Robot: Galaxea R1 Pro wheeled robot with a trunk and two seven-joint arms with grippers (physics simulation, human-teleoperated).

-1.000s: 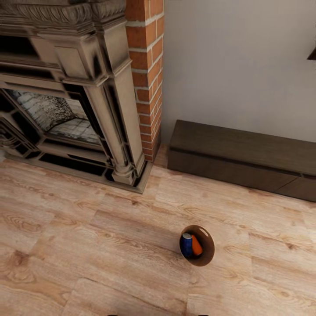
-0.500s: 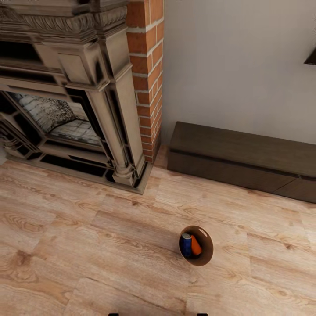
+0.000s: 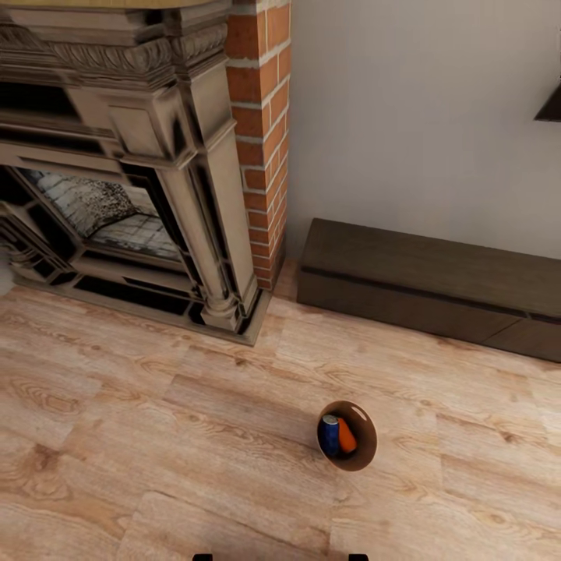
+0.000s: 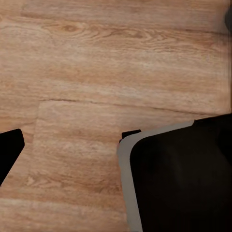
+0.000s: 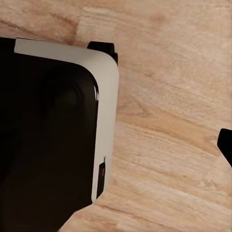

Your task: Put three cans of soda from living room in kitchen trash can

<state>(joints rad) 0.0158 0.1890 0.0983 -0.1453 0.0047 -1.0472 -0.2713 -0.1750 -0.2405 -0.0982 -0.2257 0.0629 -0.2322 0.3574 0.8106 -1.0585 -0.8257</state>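
Round tapered trash can (image 3: 361, 456), copper-brown inside, standing on pale wood-plank floor (image 3: 156, 436) with open floor around, well apart from carved stone fireplace (image 3: 132, 171), holding blue soda can (image 3: 330, 435) beside orange soda can (image 3: 347, 438); gripper states cannot be told.

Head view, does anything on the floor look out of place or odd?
Yes. The small round bin with the copper-brown inside sits on the light wood floor before the dark stone fireplace, not in a kitchen. Inside it a blue can and an orange can show; I cannot see a third.
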